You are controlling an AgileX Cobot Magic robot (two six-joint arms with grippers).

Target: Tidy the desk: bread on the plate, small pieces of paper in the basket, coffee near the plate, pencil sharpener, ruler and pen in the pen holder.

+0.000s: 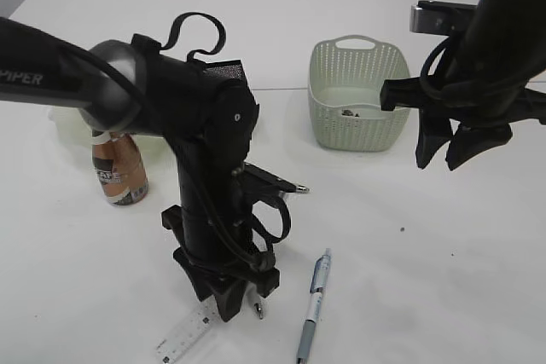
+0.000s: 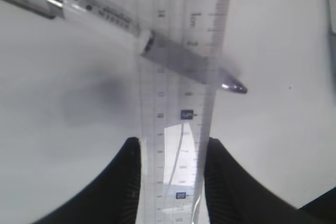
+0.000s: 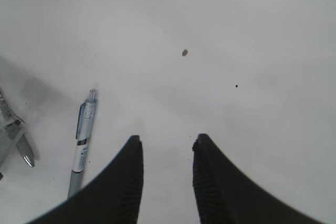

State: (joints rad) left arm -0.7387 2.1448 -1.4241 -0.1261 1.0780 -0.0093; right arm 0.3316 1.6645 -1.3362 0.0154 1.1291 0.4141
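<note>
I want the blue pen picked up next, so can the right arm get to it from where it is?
Probably yes. The right gripper hangs empty with jaws apart above bare desk, and the blue pen lies in the open just beside it, nothing on top. The left arm works close by, though.

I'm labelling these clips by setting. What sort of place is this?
Probably a lab bench staged as an office desk: a plain white tabletop with two black robot arms over it, and desk clutter such as a pen, a ruler and a green basket.
</note>
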